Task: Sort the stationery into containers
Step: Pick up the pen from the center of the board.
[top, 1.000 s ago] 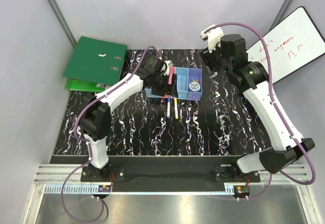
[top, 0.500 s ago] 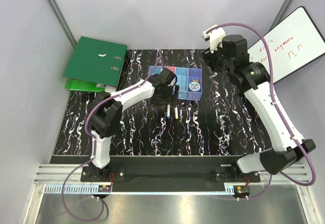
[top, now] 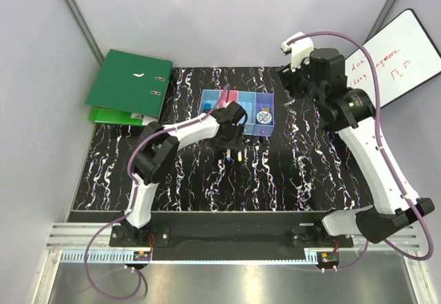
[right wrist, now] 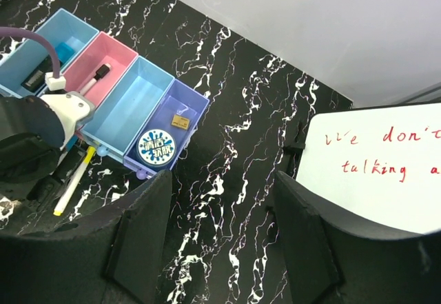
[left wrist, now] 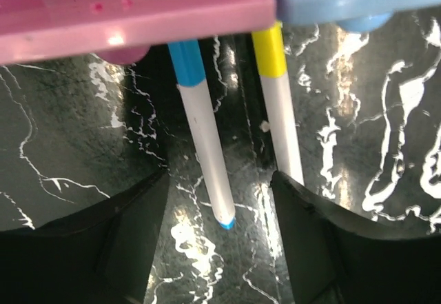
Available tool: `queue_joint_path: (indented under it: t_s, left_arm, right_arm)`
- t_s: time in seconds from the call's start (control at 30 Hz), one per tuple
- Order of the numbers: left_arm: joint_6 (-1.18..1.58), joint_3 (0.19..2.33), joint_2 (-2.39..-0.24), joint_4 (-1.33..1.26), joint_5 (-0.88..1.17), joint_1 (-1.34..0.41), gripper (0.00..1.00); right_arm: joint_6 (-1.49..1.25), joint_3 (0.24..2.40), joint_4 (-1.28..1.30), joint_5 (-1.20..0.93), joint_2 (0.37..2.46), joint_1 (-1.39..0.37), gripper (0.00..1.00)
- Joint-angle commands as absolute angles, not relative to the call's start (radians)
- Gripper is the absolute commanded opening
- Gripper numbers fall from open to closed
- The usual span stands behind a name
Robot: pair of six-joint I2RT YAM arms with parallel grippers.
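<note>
Two white pens lie on the black marbled table just in front of the containers (top: 238, 111): a blue-capped pen (left wrist: 203, 152) and a yellow-capped pen (left wrist: 279, 111). Their caps reach under the pink bin (left wrist: 131, 7) and a light blue bin (left wrist: 358, 1). My left gripper (left wrist: 220, 249) is open and low over them; the blue pen's tip lies between the fingers, the yellow pen runs by the right finger. From above it (top: 231, 138) covers the pens' upper parts. My right gripper (right wrist: 220, 249) is open and empty, high above the table. The violet bin (right wrist: 172, 125) holds a blue-white disc (right wrist: 156, 149).
A black marker (right wrist: 96, 76) lies in the pink bin, and a dark item (right wrist: 41, 73) in the leftmost blue bin. A green ring binder (top: 127, 83) sits at the back left. A whiteboard (top: 393, 66) with red writing leans at the right.
My left gripper has moved from above the bins toward the near side and down over the two pens. The right arm has shifted slightly to the right.
</note>
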State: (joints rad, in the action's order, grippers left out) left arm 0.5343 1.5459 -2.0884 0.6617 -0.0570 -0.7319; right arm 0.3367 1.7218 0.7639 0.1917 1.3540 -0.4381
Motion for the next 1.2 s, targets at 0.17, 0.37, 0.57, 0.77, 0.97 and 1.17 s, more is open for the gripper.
queue_joint_path:
  t_s: [0.17, 0.37, 0.57, 0.77, 0.97, 1.17]
  left_arm:
    - [0.531, 1.588, -2.158, 0.653, -0.126, -0.738, 0.61]
    - [0.523, 1.608, -2.198, 0.660, -0.144, -0.739, 0.29]
    - [0.512, 1.618, -2.224, 0.666, -0.153, -0.745, 0.01]
    - [0.505, 1.631, -2.218, 0.672, -0.161, -0.755, 0.00]
    - [0.480, 1.641, -2.134, 0.692, -0.127, -0.749, 0.00]
    - [0.482, 1.635, -2.022, 0.715, -0.051, -0.749, 0.00]
  right_arm:
    - [0.299, 1.746, 0.742, 0.158, 1.292, -0.426, 0.68]
    - [0.290, 1.749, 0.746, 0.149, 1.281, -0.426, 0.68]
    - [0.284, 1.762, 0.747, 0.141, 1.272, -0.419, 0.68]
    - [0.278, 1.778, 0.749, 0.132, 1.272, -0.416, 0.68]
    - [0.282, 1.775, 0.750, 0.133, 1.269, -0.414, 0.68]
    - [0.288, 1.781, 0.750, 0.135, 1.273, -0.414, 0.68]
